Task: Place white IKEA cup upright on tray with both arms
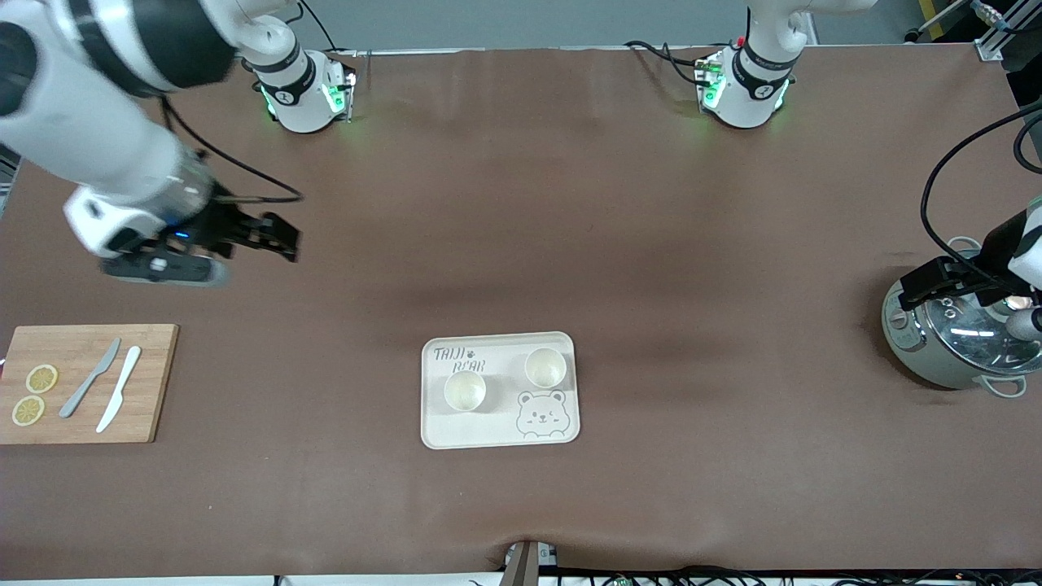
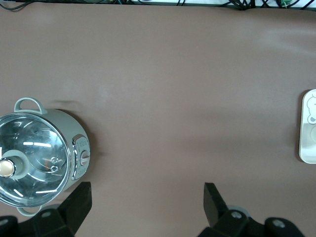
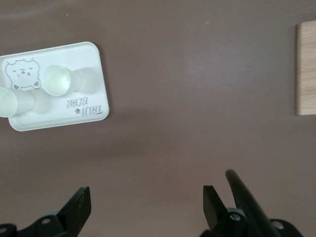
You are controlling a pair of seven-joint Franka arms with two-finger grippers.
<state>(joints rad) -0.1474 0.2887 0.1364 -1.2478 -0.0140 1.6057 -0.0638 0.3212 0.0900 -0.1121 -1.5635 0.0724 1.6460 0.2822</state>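
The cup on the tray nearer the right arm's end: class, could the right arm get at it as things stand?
Probably yes. The right gripper hangs open over bare table, and nothing stands between it and that cup, upright on the tray.

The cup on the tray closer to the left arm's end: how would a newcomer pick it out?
Find the cream tray at mid-table. Two white cups stand upright on it; this cup sits just above the printed bear face, while the other cup covers part of the lettering.

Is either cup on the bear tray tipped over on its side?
No, both white cups stand upright on the tray, open mouths facing up.
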